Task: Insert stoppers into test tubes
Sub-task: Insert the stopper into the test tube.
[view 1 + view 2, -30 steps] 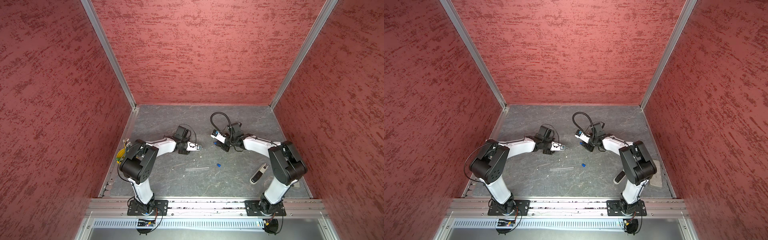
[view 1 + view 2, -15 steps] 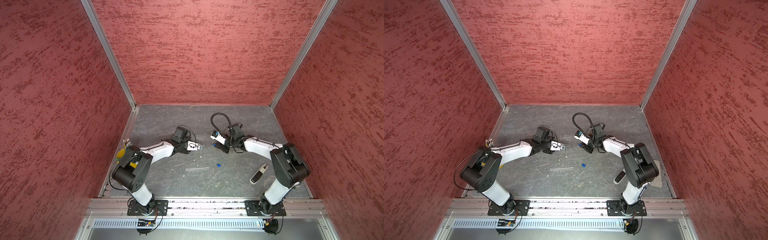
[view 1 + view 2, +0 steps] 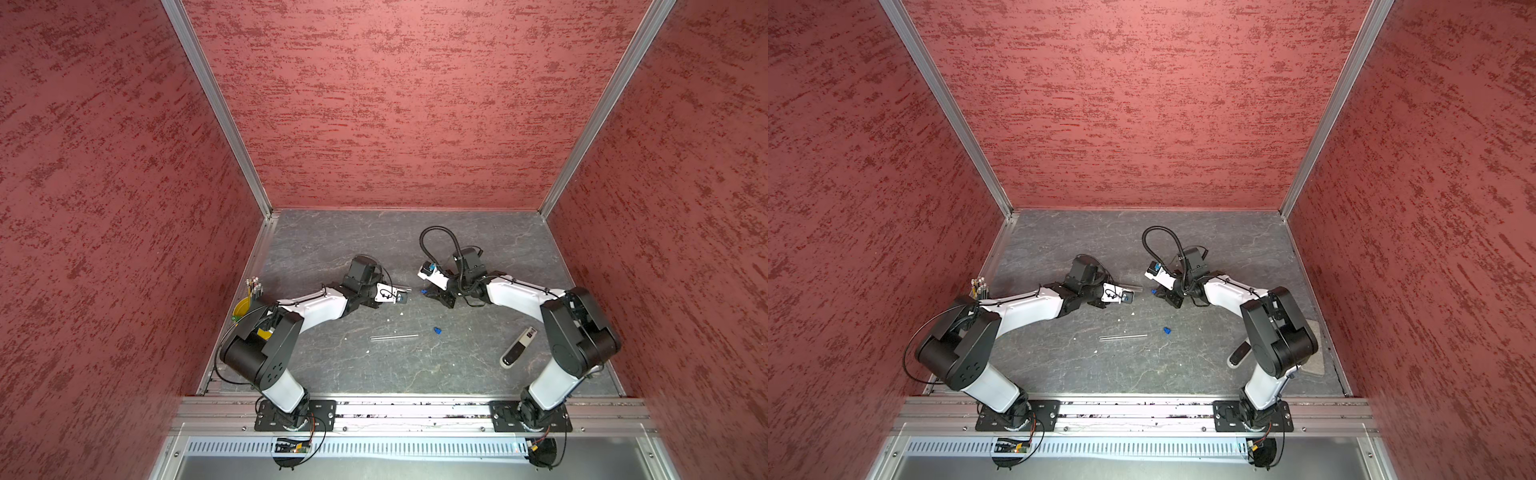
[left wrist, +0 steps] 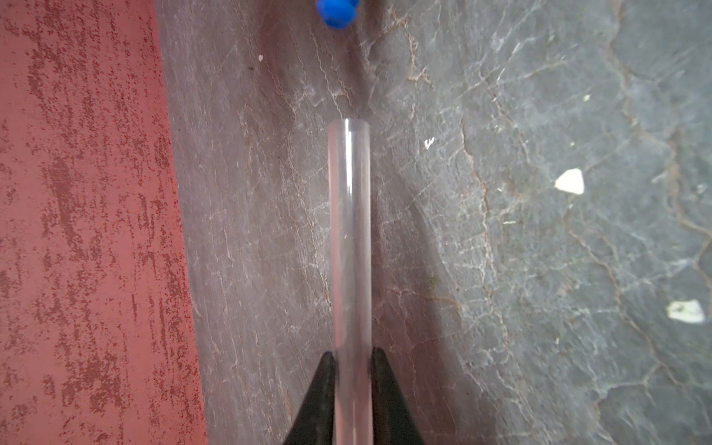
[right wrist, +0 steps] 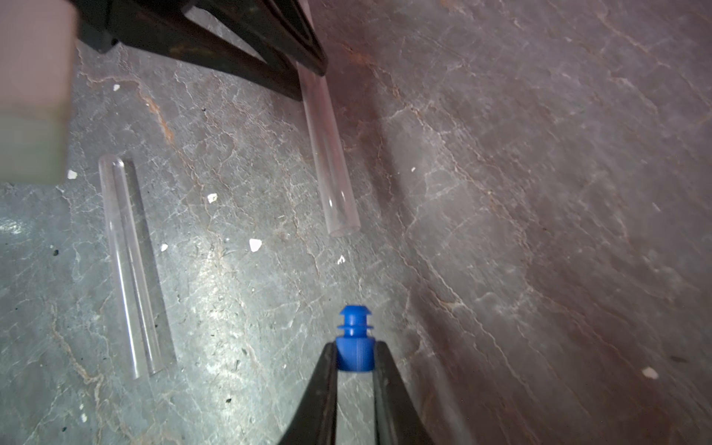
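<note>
**Two pincers facing off, tube mouth toward stopper**

The left pincer (image 4: 351, 352) is clamping nearly shut on the held test tube (image 4: 350, 231), its black tips pressing on either side of the glass. Most of the tube is sticking out beyond the tips, with its open mouth pointing at the held stopper (image 4: 338, 13). The right pincer (image 5: 355, 348) is squeezing that blue stopper (image 5: 353, 327) by its wider end, and the ribbed narrow end is facing the tube mouth (image 5: 343, 227). A clear gap is separating the two.

In both top views the pincers are meeting just below the middle of the frame, the left one coming in from the left and the right one from the right, both low over the grey table (image 3: 332, 249). Below them, in the lower middle of the frame, the loose test tube (image 3: 393, 337) (image 3: 1123, 337) is lying flat and roughly level. The loose stopper (image 3: 436, 331) (image 3: 1167, 331) is sitting just off its right end, not touching it. White specks (image 5: 255, 244) are dotting the table nearby. Toward the lower right a black-and-white remote-like device (image 3: 518, 353) is lying, and at the table's left edge a yellow cup (image 3: 241, 309) is standing beside bundled pencils.
</note>
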You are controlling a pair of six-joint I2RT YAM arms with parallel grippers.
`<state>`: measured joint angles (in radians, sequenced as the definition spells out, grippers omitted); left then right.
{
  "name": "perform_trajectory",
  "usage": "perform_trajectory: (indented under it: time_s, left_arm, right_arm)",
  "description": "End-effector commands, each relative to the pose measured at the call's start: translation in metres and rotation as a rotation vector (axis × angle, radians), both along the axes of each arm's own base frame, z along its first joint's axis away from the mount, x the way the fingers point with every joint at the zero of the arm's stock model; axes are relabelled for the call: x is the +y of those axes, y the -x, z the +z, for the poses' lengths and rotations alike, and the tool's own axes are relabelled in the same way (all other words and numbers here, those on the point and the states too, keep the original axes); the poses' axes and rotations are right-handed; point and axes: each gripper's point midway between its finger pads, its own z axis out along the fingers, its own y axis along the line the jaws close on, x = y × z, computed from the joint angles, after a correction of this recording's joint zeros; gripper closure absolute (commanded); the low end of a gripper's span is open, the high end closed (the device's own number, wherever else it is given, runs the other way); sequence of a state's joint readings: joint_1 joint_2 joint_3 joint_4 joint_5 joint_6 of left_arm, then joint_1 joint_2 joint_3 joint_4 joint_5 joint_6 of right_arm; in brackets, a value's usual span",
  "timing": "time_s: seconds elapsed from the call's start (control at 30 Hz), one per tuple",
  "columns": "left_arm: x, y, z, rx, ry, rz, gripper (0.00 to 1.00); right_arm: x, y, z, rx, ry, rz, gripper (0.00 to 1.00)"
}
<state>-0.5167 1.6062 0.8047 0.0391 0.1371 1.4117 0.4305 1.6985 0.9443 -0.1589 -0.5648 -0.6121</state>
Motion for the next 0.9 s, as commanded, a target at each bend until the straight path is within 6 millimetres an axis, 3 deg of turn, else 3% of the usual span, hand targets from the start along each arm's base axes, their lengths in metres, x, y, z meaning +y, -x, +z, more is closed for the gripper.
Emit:
perform_trajectory:
  time_s: [0.0, 0.87]
  left_arm:
    - [-0.007, 0.001, 0.013, -0.039, 0.034, -0.032, 0.82]
    - [-0.012, 0.003, 0.016, -0.05, 0.041, -0.047, 0.82]
  right_arm:
    - [0.009, 0.005, 0.018, -0.023, -0.061, 0.031, 0.81]
    - [0.027, -0.003, 0.018, -0.022, -0.079, 0.068, 0.81]
